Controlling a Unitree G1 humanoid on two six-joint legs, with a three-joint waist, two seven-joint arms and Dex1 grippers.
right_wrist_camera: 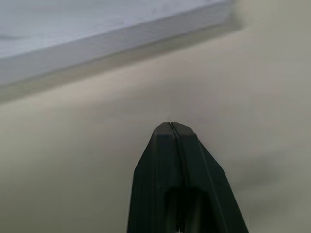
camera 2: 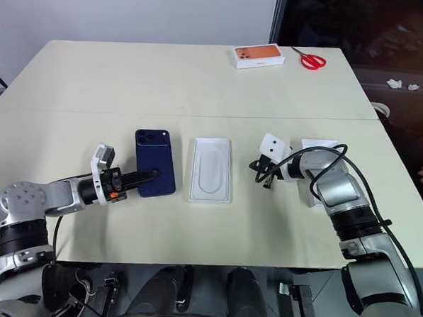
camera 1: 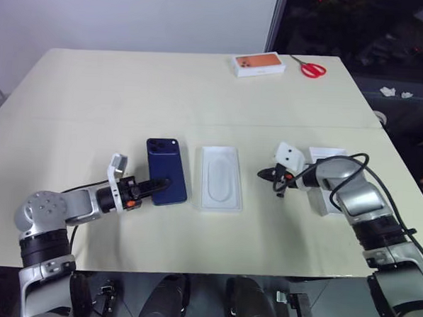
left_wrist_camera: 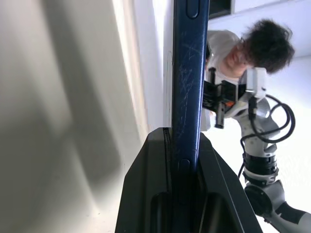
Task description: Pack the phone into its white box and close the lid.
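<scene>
My left gripper (camera 1: 160,184) pinches the phone's (camera 1: 165,171) near end; the box (camera 1: 220,178) lies empty just beyond. My right gripper (camera 1: 270,174) is closed, empty, the lid (camera 1: 328,200) behind it. Packing unstarted.

Beside the plain white box (camera 1: 220,178) lies the glossy dark navy phone (camera 1: 165,169). Far beyond the box sit an orange-topped box (camera 1: 258,64) and red-handled scissors (camera 1: 310,67), all on a cream table (camera 1: 130,83).
</scene>
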